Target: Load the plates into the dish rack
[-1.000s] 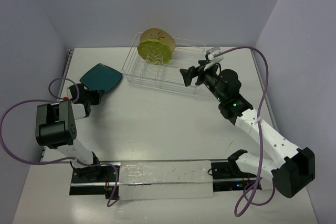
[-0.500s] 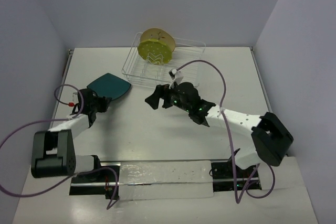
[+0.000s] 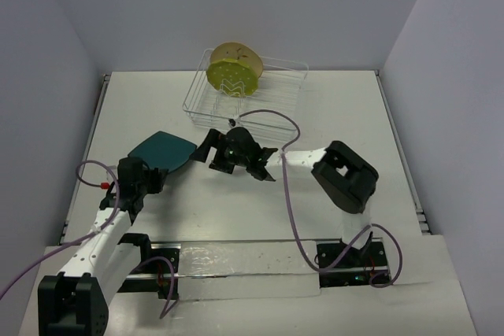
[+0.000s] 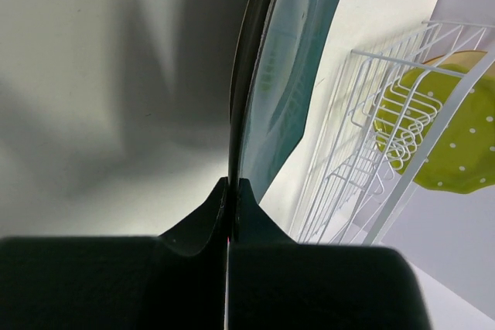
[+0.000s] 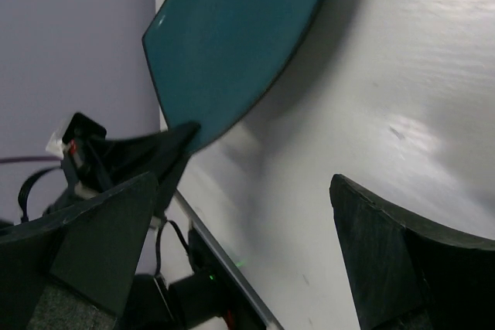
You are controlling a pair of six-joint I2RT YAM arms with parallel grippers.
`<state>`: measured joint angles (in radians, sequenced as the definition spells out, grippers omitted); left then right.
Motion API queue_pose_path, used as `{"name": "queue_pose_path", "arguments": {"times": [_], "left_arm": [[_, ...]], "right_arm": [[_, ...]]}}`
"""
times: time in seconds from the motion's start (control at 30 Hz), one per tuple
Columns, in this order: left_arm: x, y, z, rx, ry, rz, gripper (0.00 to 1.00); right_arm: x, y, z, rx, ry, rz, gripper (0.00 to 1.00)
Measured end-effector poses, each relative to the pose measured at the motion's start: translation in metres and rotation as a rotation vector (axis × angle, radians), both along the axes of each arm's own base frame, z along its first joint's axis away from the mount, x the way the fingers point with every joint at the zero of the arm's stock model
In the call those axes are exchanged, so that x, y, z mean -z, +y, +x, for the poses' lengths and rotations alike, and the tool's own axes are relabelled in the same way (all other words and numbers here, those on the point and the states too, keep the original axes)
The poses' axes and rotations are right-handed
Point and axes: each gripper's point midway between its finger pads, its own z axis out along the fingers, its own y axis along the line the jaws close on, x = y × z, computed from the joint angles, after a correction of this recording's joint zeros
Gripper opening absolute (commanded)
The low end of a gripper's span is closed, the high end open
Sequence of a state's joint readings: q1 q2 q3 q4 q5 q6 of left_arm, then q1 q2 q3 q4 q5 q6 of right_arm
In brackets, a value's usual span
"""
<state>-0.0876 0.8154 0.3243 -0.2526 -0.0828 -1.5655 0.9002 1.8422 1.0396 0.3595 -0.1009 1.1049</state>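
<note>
The dark teal rounded-square plate [image 3: 165, 150] is held off the table at the left, its near edge pinched in my left gripper [image 3: 151, 172]. In the left wrist view the plate [image 4: 288, 75] shows edge-on between the shut fingers [image 4: 232, 195]. My right gripper [image 3: 206, 152] is open and empty just right of the plate; its wrist view shows the plate [image 5: 232, 44] ahead of the spread jaws [image 5: 247, 218]. The lime-green dotted plate [image 3: 232, 78] and the beige plate [image 3: 236, 54] stand upright in the dish rack [image 3: 268, 108].
The rack [image 4: 348, 152] stands at the back centre, with open slots to the right of the two plates. The side walls rise on the left and right. A metal rail [image 3: 236, 261] runs along the near edge between the arm bases.
My right arm has swung from the rack's right end leftward across the table to beside the teal plate. My left arm has brought the teal plate nearer and toward the centre.
</note>
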Motion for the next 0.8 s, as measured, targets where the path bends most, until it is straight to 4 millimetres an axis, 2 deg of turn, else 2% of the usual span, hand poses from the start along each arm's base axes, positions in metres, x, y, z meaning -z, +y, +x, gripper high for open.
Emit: {"name": "queue_pose_path", "arguments": {"times": [0.13, 0.4, 0.5, 0.7, 0.8], "left_arm": [[0.0, 0.0, -0.003, 0.0, 0.004, 0.0, 0.0], [-0.002, -0.003, -0.009, 0.011, 0.009, -0.007, 0.0], [-0.002, -0.004, -0.009, 0.01, 0.011, -0.011, 0.0], [-0.001, -0.006, -0.01, 0.013, 0.014, -0.018, 0.0], [-0.001, -0.007, -0.011, 0.016, 0.017, -0.017, 0.0]], "right_arm": [[0.016, 0.029, 0.012, -0.024, 0.057, 0.017, 1.0], [0.047, 0.057, 0.016, -0.064, 0.161, 0.042, 0.98], [0.053, 0.066, 0.019, -0.062, 0.188, 0.055, 0.96], [0.052, 0.085, 0.022, -0.036, 0.206, 0.065, 0.84], [0.055, 0.097, 0.023, -0.018, 0.213, 0.063, 0.71]]}}
